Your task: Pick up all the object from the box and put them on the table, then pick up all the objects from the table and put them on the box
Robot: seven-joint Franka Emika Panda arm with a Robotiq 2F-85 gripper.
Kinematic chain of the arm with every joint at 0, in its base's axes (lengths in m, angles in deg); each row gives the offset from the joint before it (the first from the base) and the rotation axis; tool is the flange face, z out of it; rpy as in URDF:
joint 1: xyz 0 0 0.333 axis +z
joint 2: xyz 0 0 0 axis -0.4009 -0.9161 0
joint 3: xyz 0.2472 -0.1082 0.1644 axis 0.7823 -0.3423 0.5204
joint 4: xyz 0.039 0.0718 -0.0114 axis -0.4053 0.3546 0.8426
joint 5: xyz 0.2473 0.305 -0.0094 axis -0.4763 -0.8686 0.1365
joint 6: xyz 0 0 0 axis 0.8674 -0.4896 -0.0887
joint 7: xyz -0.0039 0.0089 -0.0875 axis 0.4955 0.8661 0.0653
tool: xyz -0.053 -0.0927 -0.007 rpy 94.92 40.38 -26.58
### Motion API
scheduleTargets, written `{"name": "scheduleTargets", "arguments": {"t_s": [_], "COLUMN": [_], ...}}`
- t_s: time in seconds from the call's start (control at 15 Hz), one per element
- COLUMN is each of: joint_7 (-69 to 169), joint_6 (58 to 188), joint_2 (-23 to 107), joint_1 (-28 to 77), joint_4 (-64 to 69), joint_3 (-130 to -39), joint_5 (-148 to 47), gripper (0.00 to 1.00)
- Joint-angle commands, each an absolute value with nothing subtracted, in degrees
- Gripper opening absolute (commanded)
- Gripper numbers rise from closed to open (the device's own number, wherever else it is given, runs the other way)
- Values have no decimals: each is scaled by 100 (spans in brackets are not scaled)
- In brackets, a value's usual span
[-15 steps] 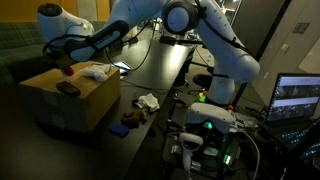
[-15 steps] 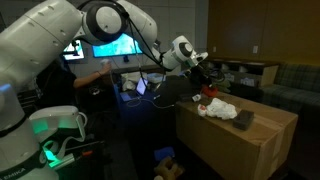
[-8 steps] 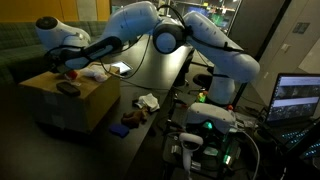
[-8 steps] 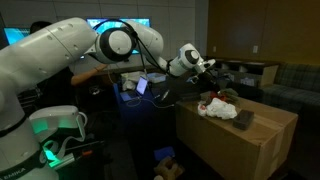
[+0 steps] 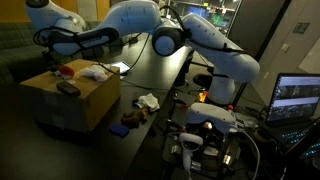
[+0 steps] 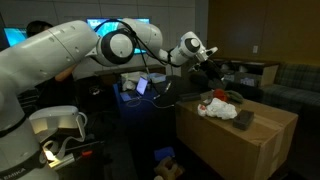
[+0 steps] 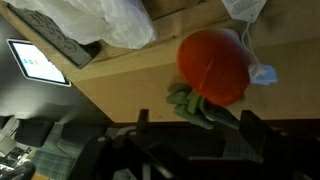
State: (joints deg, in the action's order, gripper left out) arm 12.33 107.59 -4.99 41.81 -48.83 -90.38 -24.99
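The tan box point(image 5: 80, 105) point(image 6: 262, 140) carries a red round item with a green stalk point(image 7: 213, 65) point(image 5: 66, 71) point(image 6: 222, 96), a white cloth point(image 7: 105, 20) point(image 5: 95, 71) point(image 6: 214, 109) and a dark blocky item point(image 7: 55, 37) point(image 5: 67, 88) point(image 6: 244, 119). My gripper point(image 7: 195, 125) point(image 5: 48, 45) point(image 6: 212, 62) hovers open just above the red item, holding nothing. On the black table point(image 5: 165, 75) lie another white cloth point(image 5: 148, 101) and small red-brown items point(image 5: 130, 120).
A lit screen point(image 7: 35, 62) shows beyond the box edge in the wrist view. A laptop point(image 5: 298, 98) and cabled electronics point(image 5: 205, 135) stand at the table's near end. A green sofa point(image 5: 15, 50) is behind the box.
The gripper has opened, left the red item on the box top and lifted away from it.
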Motion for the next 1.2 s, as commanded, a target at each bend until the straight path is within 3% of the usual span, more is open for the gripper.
{"name": "scheduleTargets", "arguments": {"t_s": [0.0,1.13], "joint_7": [1611,2260], "joint_6": [10317,10746], "joint_2": [-97,2403], "joint_1": [4112,3642], "joint_4": [-4780,-486], "joint_3": [-8871,-8446], "joint_5": [-2691,-3449], "gripper": [100,100]}}
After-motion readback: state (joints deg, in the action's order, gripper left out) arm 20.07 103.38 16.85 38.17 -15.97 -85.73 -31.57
